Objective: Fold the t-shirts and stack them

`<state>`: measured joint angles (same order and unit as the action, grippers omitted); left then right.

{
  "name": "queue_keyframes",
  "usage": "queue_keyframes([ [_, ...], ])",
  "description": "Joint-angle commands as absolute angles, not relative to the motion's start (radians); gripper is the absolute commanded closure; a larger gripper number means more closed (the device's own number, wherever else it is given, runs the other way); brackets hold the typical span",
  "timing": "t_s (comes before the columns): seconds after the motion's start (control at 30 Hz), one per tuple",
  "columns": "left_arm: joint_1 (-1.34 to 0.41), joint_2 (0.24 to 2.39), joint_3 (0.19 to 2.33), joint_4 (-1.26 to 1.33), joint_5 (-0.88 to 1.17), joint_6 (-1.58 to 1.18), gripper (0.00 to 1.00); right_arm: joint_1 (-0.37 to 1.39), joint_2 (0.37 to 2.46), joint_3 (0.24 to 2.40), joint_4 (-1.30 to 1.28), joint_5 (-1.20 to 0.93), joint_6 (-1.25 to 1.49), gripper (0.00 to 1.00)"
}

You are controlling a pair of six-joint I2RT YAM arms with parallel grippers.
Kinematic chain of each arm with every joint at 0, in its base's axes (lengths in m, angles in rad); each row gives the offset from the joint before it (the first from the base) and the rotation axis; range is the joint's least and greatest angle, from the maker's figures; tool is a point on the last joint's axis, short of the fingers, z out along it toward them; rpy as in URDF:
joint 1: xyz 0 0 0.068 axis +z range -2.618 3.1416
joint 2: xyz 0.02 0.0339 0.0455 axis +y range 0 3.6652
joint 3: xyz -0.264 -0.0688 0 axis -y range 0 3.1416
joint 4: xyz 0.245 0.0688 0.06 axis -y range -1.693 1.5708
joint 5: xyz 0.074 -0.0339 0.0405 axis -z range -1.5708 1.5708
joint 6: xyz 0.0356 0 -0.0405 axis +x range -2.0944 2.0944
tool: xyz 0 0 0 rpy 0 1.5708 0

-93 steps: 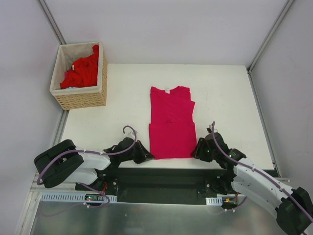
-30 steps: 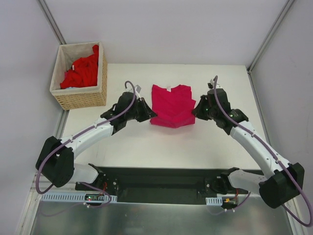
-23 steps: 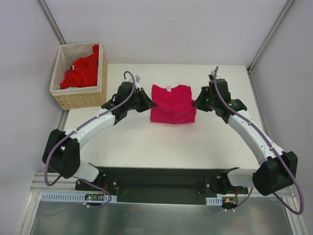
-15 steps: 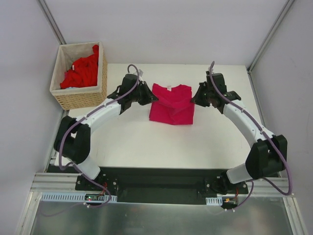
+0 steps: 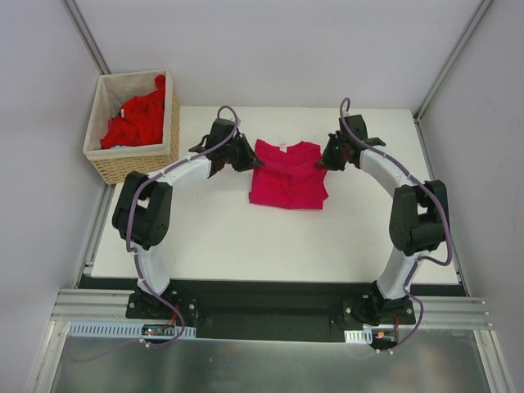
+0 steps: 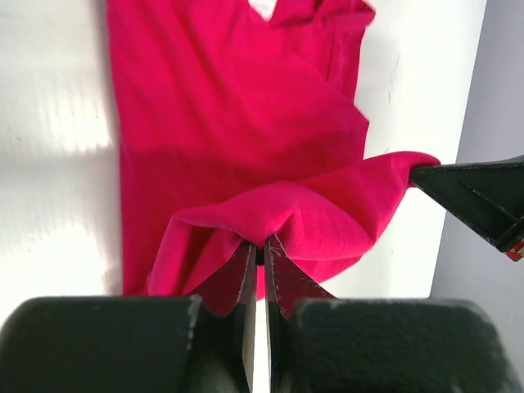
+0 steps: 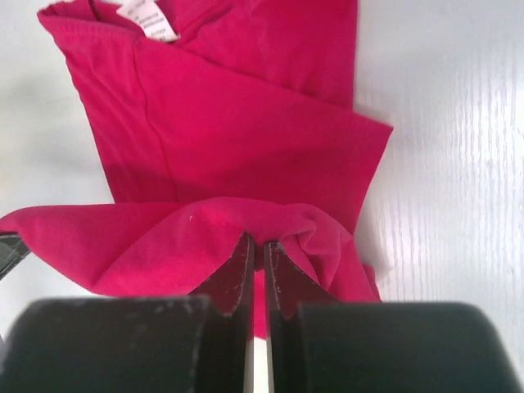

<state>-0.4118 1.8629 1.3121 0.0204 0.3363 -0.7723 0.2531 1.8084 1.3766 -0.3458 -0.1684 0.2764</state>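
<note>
A magenta-crimson t-shirt (image 5: 286, 182) with a small white neck label (image 5: 281, 149) lies on the white table, its bottom half folded up toward the collar. My left gripper (image 5: 249, 160) is shut on the shirt's folded hem corner at the left, seen pinched in the left wrist view (image 6: 259, 244). My right gripper (image 5: 326, 159) is shut on the other hem corner at the right, seen in the right wrist view (image 7: 257, 242). Both hold the hem just above the shirt's upper part. Brighter red t-shirts (image 5: 135, 120) lie heaped in the basket.
A woven wicker basket (image 5: 135, 168) stands at the table's far left corner. Both arms reach far out over the table (image 5: 221, 237), bent round the shirt. Grey walls close the back and sides.
Both grippers have carried the shirt's bottom hem from the near edge up toward the collar, folding the shirt in half. The arms now stretch farther out.
</note>
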Motion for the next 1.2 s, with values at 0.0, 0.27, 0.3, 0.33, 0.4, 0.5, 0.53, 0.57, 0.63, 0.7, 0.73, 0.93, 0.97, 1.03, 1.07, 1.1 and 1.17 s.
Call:
queue_keyframes([
  [0.0, -0.364, 1.874, 1.394, 0.035, 0.365, -0.752, 1.0, 0.236, 1.853, 1.477, -0.304, -0.212, 0.284, 0.99],
  [0.27, -0.331, 1.943, 1.465, 0.034, 0.399, -0.752, 1.0, 0.224, 1.956, 1.621, -0.318, -0.224, 0.288, 0.99],
  [0.3, -0.331, 1.951, 1.476, 0.034, 0.4, -0.752, 1.0, 0.224, 1.966, 1.632, -0.325, -0.224, 0.288, 0.99],
  [0.33, -0.33, 1.966, 1.482, 0.034, 0.402, -0.75, 1.0, 0.219, 1.976, 1.643, -0.327, -0.224, 0.29, 0.99],
  [0.4, -0.33, 1.986, 1.503, 0.034, 0.406, -0.747, 1.0, 0.216, 2.0, 1.672, -0.33, -0.227, 0.29, 0.99],
  [0.5, -0.33, 2.031, 1.541, 0.034, 0.413, -0.749, 1.0, 0.203, 2.028, 1.7, -0.331, -0.227, 0.29, 0.99],
  [0.53, -0.328, 2.055, 1.552, 0.035, 0.413, -0.749, 1.0, 0.198, 2.037, 1.706, -0.33, -0.227, 0.29, 0.99],
  [0.57, -0.328, 2.071, 1.565, 0.034, 0.414, -0.747, 1.0, 0.195, 2.045, 1.71, -0.33, -0.226, 0.287, 0.99],
  [0.63, -0.325, 2.109, 1.607, 0.034, 0.422, -0.75, 1.0, 0.183, 2.071, 1.733, -0.33, -0.235, 0.29, 0.99],
  [0.7, -0.322, 2.132, 1.647, 0.034, 0.422, -0.749, 1.0, 0.173, 2.089, 1.761, -0.328, -0.239, 0.29, 0.99],
  [0.73, -0.321, 2.153, 1.66, 0.034, 0.423, -0.749, 1.0, 0.169, 2.108, 1.772, -0.328, -0.241, 0.288, 0.99],
  [0.93, -0.296, 2.226, 1.749, 0.026, 0.431, -0.749, 1.0, 0.155, 2.184, 1.848, -0.324, -0.253, 0.299, 0.99],
  [0.97, -0.295, 2.235, 1.758, 0.026, 0.426, -0.747, 0.99, 0.153, 2.193, 1.861, -0.322, -0.258, 0.299, 0.99],
  [1.03, -0.288, 2.256, 1.779, 0.026, 0.422, -0.739, 0.77, 0.152, 2.212, 1.884, -0.31, -0.264, 0.302, 0.98],
  [1.07, -0.288, 2.264, 1.785, 0.026, 0.408, -0.735, 0.57, 0.15, 2.227, 1.89, -0.298, -0.27, 0.298, 0.79],
  [1.1, -0.288, 2.273, 1.798, 0.028, 0.4, -0.729, 0.16, 0.15, 2.232, 1.896, -0.293, -0.268, 0.296, 0.66],
  [1.17, -0.287, 2.278, 1.809, 0.028, 0.385, -0.706, 0.01, 0.15, 2.233, 1.898, -0.264, -0.262, 0.285, 0.26],
])
